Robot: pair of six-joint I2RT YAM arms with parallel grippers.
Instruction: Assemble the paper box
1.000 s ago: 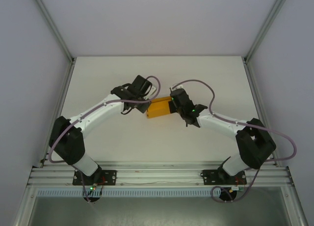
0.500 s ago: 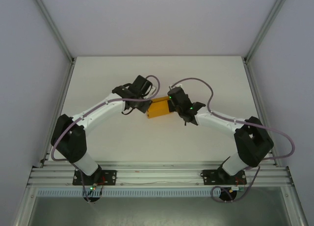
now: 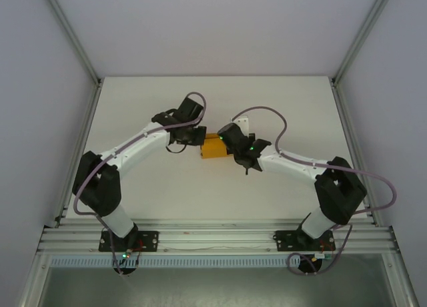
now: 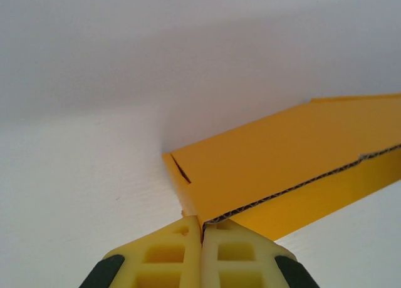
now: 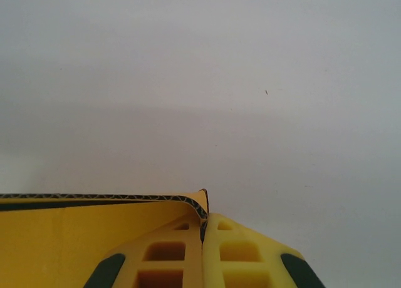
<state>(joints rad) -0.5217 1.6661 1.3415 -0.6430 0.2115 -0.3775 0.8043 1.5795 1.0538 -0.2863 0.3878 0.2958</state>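
Both closed: left claw, right claw

paper box mid table, left hand at L end, right hand at R end

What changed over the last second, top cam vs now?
The right wrist swung in toward the left one, covering more of the paper box from above. The left gripper closed onto the card edge at one end. The right gripper stayed shut on the other end. The box kept its place mid-table.
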